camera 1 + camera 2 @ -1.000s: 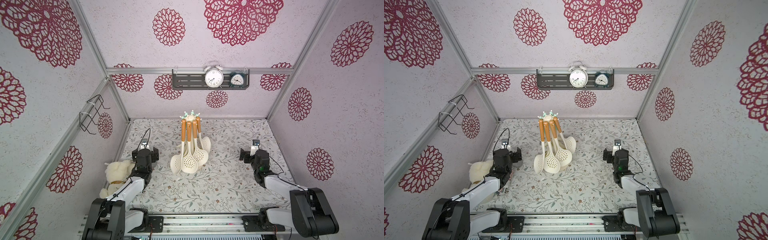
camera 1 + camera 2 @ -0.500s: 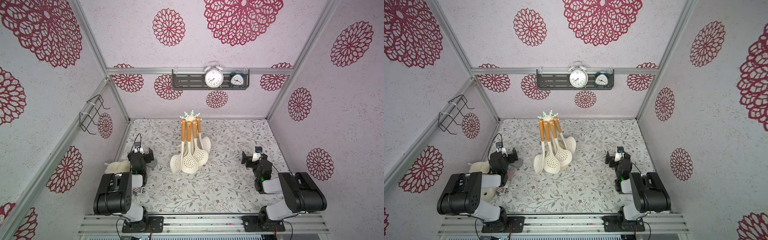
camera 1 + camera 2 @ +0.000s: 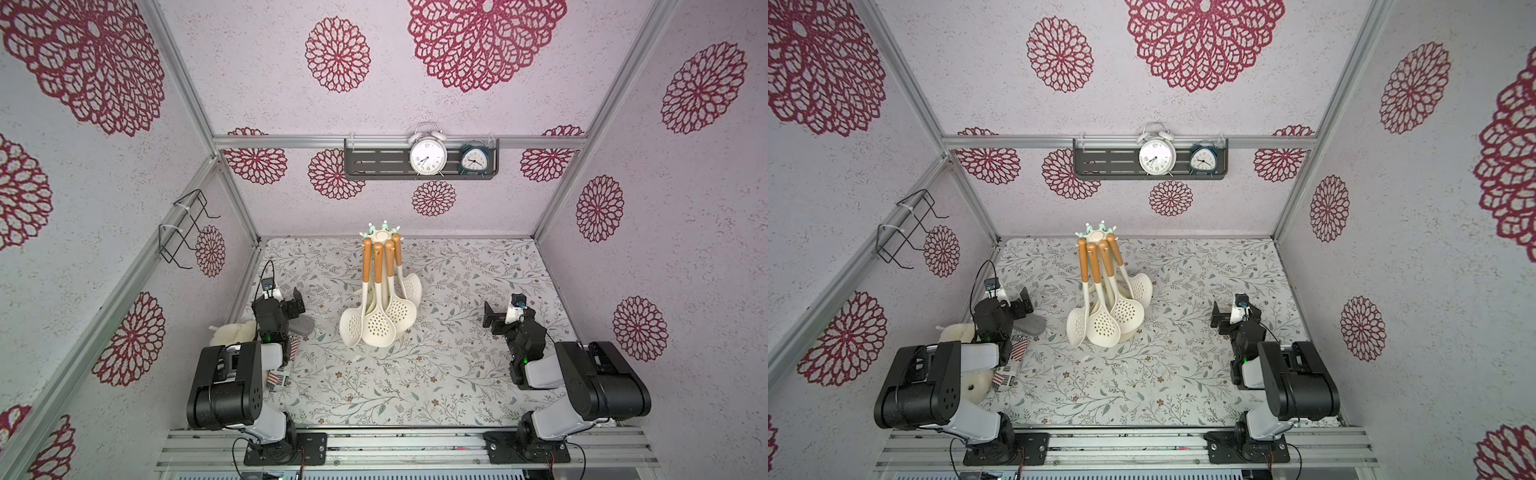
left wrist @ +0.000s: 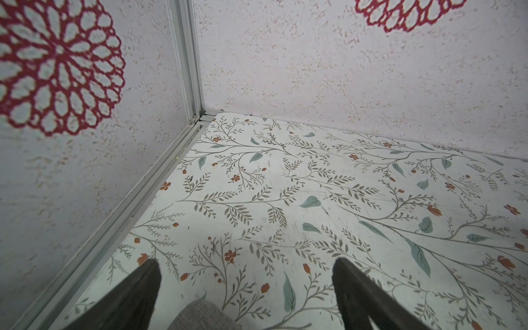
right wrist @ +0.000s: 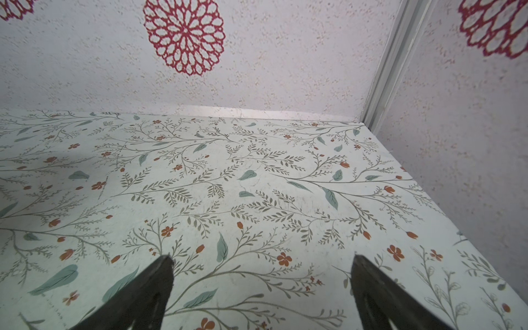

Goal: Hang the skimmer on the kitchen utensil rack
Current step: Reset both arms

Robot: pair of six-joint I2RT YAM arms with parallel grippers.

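The cream kitchen utensil rack (image 3: 382, 237) (image 3: 1097, 237) stands mid-table in both top views. Several skimmers with orange handles and cream perforated heads hang from its crown hooks, among them a skimmer (image 3: 378, 330) (image 3: 1104, 328) at the front. My left gripper (image 3: 286, 300) (image 3: 1014, 306) (image 4: 245, 274) sits low, left of the rack and well apart from it. It is open just over a grey cloth piece. My right gripper (image 3: 498, 321) (image 3: 1222, 321) (image 5: 261, 271) is far right of the rack, open, with nothing between its fingers.
A cream plush toy (image 3: 230, 332) (image 3: 956, 332) lies by the left arm, with a grey cloth piece (image 3: 303, 328) (image 4: 200, 314) just under the left gripper. A dark grey shelf (image 3: 374, 162) with two clocks hangs on the back wall. A black wire rack (image 3: 183, 228) is on the left wall.
Both arms have folded back toward the front rail, drawing the grippers slightly away from the rack. Both grippers stayed open; the skimmers on the rack have not moved.
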